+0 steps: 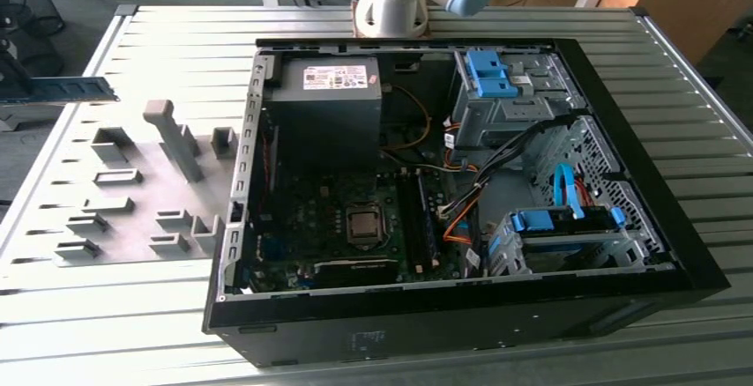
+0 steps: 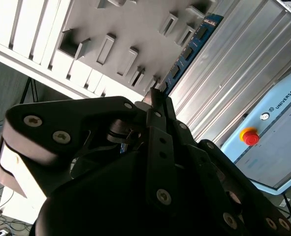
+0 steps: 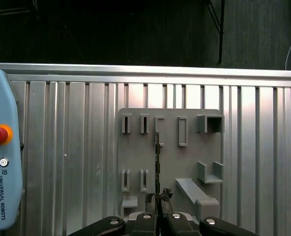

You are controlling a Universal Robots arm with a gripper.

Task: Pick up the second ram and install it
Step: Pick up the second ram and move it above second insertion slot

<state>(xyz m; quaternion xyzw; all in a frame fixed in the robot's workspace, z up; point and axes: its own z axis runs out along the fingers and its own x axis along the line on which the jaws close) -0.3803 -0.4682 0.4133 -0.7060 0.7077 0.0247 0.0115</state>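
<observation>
At ten o'clock in the exterior view, the second ram (image 1: 65, 91) hangs near the fixture plate (image 1: 70, 161). Your gripper (image 3: 157, 197) apparently pinches its end. Expect it light, stiff, fragile: grip bare board edges, never chips. The open case (image 1: 471, 329) sits in the centre.

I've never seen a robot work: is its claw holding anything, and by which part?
Yes: the gripper pinches the second ram, a blue-green memory stick, by one short end.
</observation>
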